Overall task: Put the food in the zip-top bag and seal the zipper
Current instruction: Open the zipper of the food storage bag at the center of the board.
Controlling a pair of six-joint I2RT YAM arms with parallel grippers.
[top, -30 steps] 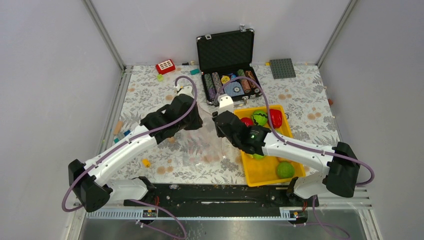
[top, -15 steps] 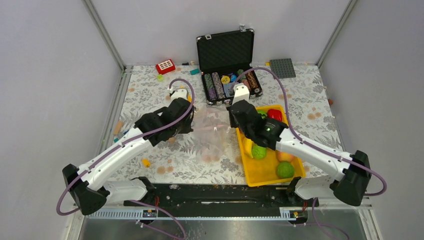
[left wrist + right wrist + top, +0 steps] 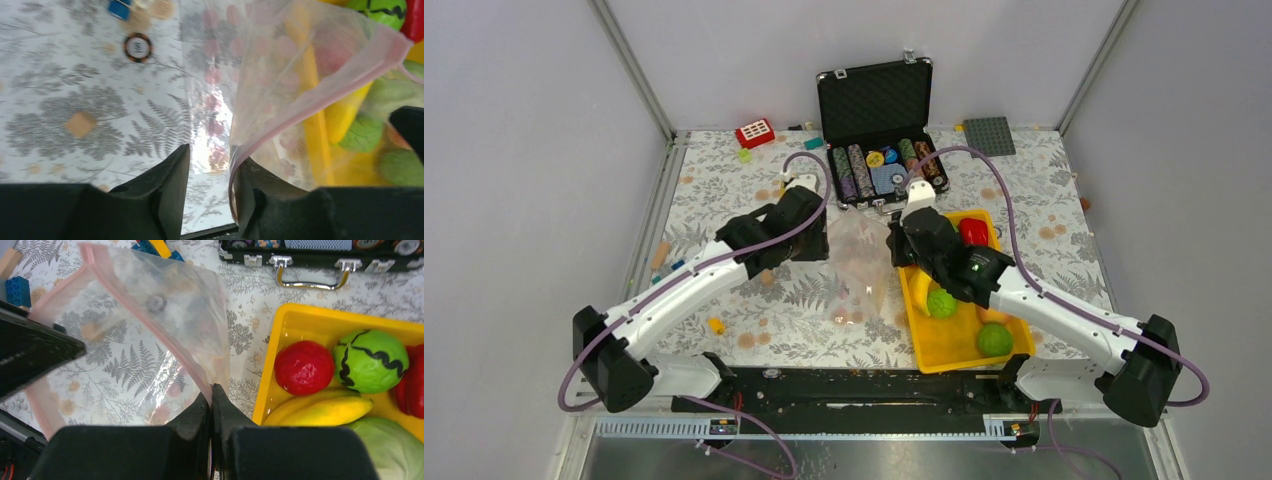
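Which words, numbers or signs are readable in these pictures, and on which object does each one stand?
None can be read.
Loose chip: a mark in its centre, too blurred to read.
Chips in the case: too small to read.

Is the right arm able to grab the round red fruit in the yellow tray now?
Probably not yet. The right pincer is shut on the zip-top bag and would have to let go first. The red fruit lies uncovered nearby in the yellow tray.
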